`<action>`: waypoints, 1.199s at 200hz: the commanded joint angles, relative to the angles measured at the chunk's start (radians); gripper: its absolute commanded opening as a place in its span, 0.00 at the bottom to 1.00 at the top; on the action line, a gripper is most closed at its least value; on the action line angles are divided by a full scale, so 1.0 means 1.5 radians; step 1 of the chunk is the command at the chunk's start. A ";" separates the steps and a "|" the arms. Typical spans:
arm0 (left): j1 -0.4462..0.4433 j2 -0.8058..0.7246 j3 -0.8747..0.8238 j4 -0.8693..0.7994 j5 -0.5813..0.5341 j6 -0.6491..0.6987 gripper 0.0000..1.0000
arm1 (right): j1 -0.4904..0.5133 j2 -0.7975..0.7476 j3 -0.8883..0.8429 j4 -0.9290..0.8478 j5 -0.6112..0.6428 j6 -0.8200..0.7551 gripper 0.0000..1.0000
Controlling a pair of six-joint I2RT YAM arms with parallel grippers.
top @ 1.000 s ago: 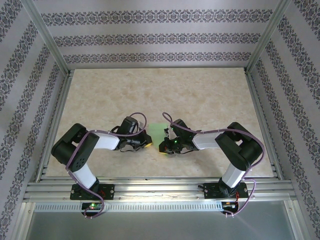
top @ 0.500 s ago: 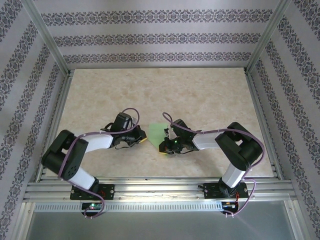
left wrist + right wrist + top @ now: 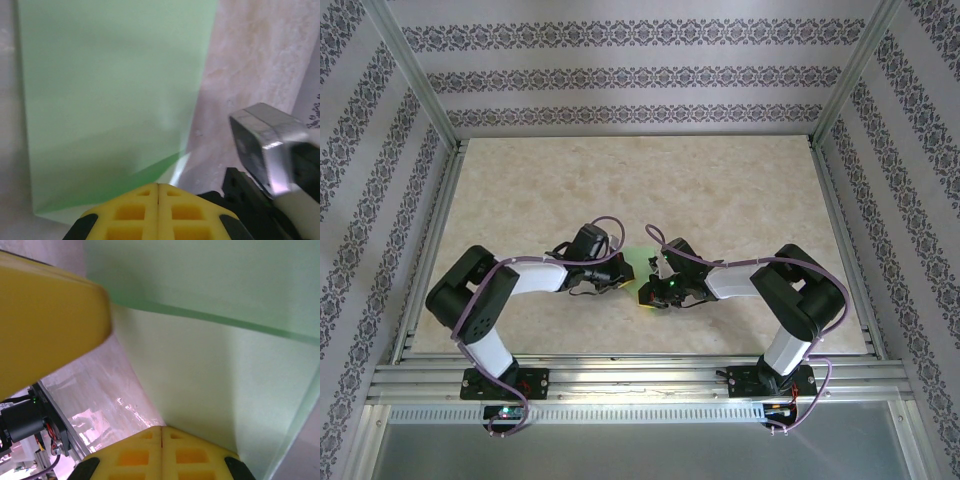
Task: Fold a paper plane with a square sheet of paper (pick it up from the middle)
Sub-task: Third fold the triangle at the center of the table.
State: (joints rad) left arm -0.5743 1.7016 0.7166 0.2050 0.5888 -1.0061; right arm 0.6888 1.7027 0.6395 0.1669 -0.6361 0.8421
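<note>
Your left gripper has its yellow jaws pressed together, tips right at the near edge of the paper. The paper spreads away from them across the table, one flap folded over. Your right gripper is closed the same way, tips meeting the creased paper from the opposite side. Seen from above, the paper lies between both grippers.

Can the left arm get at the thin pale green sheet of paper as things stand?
Likely yes: the left gripper, jaws shut, sits at the near edge of the thin pale green sheet of paper, with nothing between them.
</note>
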 commanded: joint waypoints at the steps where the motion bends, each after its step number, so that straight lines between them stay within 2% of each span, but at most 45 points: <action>1: -0.001 0.018 -0.007 0.016 -0.019 0.011 0.02 | -0.009 0.012 -0.016 -0.075 0.021 -0.005 0.00; 26: 0.000 0.037 -0.029 0.011 -0.039 0.028 0.02 | -0.008 -0.005 -0.004 -0.074 0.008 -0.003 0.02; 71: -0.001 0.026 -0.052 -0.025 -0.057 0.047 0.02 | -0.007 -0.077 0.037 -0.094 0.006 0.002 0.12; 136: -0.001 0.029 -0.039 -0.040 -0.047 0.060 0.00 | 0.002 0.044 0.105 -0.099 0.012 -0.002 0.13; 164: -0.001 0.029 -0.045 -0.039 -0.052 0.057 0.00 | 0.006 0.057 0.078 -0.100 0.007 -0.006 0.15; 240: -0.001 0.024 -0.064 -0.035 -0.064 0.049 0.00 | 0.003 -0.047 -0.056 -0.108 -0.042 -0.027 0.16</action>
State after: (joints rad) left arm -0.5743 1.7248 0.6697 0.2523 0.5682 -0.9459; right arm 0.6895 1.6711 0.6346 0.0952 -0.6594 0.8196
